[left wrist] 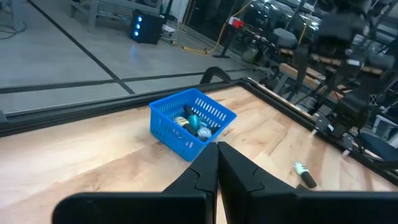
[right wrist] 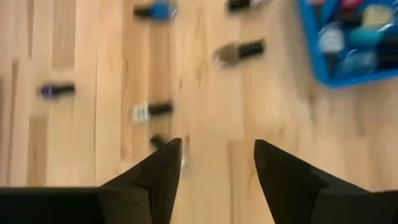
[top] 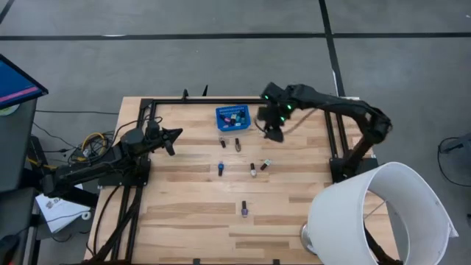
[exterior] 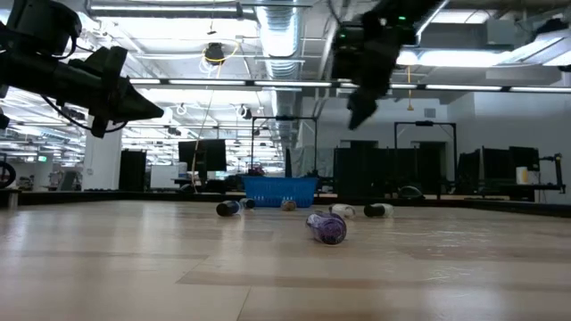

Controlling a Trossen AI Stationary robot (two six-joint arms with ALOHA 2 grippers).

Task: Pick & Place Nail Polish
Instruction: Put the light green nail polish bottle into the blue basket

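Right gripper (top: 274,131) jaws apart, empty, above tabletop by basket (top: 232,118). Left gripper (top: 171,137) closed, idle near left edge. Bottles (top: 253,170) lie mid-table, some in basket; tiny, light, slick glass, roll easily — grab across body.

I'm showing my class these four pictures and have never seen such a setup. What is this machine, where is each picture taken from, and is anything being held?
Two robot arms work at a wooden table. One picture looks down from above, one looks level across the tabletop, and two come from cameras on the wrists. The right claw hangs open and empty beside the blue basket, which holds some nail polish bottles. Six more bottles lie loose, one being purple. The left claw waits shut, empty, at the table's left.
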